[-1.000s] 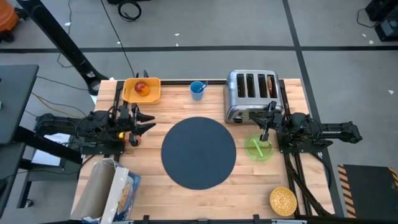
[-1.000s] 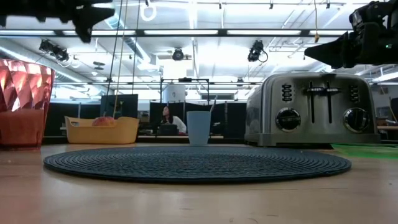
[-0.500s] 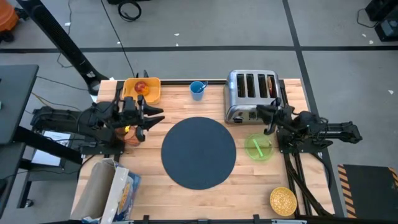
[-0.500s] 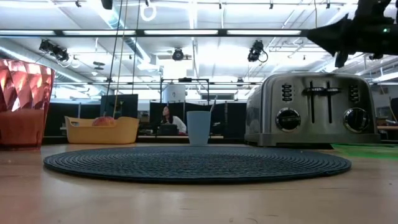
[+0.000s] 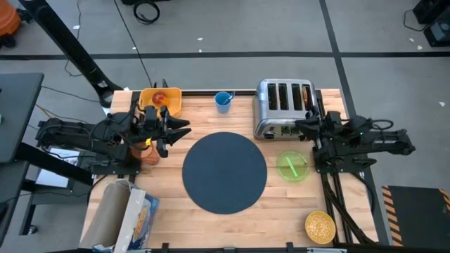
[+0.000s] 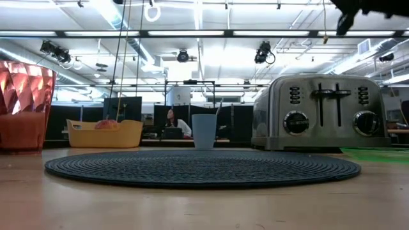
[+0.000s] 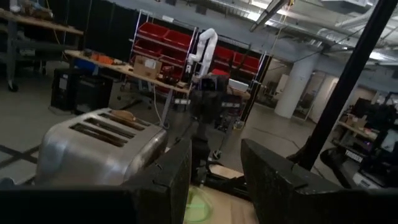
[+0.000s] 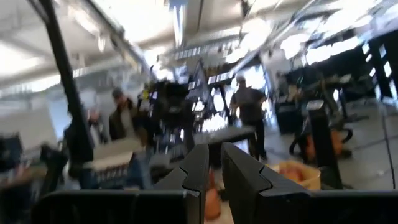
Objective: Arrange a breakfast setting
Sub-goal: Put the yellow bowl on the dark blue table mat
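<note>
Hovering beside the toaster (image 5: 284, 107), the right gripper (image 5: 301, 126) is carrying nothing, fingers nearly pressed together. The left gripper (image 5: 179, 129) is waiting half-spread. Approaching the toast (image 5: 306, 93) squarely from above seems wisest.

robotics lab / open workshop floor: exposed ceiling ducts (image 6: 121, 19) and strip lights, red parts bins (image 7: 168, 45) on shelving, another white robot arm (image 7: 205, 46) on a bench, people (image 8: 249, 115) standing among rigs

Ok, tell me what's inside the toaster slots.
In the high view, the toaster holds one brown slice of toast in the slot nearest the table's right edge. The other slots look dark and empty, though their depths are in shadow and cannot be checked.
</note>
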{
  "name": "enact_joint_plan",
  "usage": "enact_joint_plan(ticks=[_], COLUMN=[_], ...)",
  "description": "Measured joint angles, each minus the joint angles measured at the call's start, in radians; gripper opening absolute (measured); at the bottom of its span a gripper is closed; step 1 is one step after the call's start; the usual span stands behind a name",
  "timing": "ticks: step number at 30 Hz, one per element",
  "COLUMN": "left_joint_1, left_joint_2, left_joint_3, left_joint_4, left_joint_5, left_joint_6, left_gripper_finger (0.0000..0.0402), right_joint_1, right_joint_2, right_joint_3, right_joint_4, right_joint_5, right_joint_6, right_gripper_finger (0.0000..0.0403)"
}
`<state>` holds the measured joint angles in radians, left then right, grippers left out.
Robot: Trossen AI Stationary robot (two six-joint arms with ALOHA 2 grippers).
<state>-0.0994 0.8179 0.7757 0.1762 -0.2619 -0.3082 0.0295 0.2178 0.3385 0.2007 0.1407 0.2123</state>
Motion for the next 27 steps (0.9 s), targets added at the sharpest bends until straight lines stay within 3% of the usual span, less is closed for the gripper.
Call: enact_joint_plan(ticks=[4,13,19,27], left_joint_1=[0.000,0.000,-0.001,-0.002], left_joint_2=[0.000,-0.002,-0.002,-0.002], left_joint_3=[0.000,0.000,0.000,0.000], left_joint_4=[0.002,0.012,-0.021,-0.189], left_joint_5=[0.000,0.000,0.029,0.035], left_joint_6=[-0.002,-0.003,0.004,0.005], left_gripper_finger=[0.0146,0.0146,0.0146,0.0146], right_joint_1=[0.050,0.193,0.309,0.475], right_joint_2=[0.175,0.530,0.723,0.947], right_joint_3=[0.152,0.418,0.589,0.830], right_joint_4=[-0.089,-0.101,-0.184,-0.436], right_joint_5=[-0.005,0.029,0.154,0.311], right_joint_6=[-0.006,0.097,0.179,0.363], right_gripper_finger=[0.0055,0.0054,0.0049,0.0047])
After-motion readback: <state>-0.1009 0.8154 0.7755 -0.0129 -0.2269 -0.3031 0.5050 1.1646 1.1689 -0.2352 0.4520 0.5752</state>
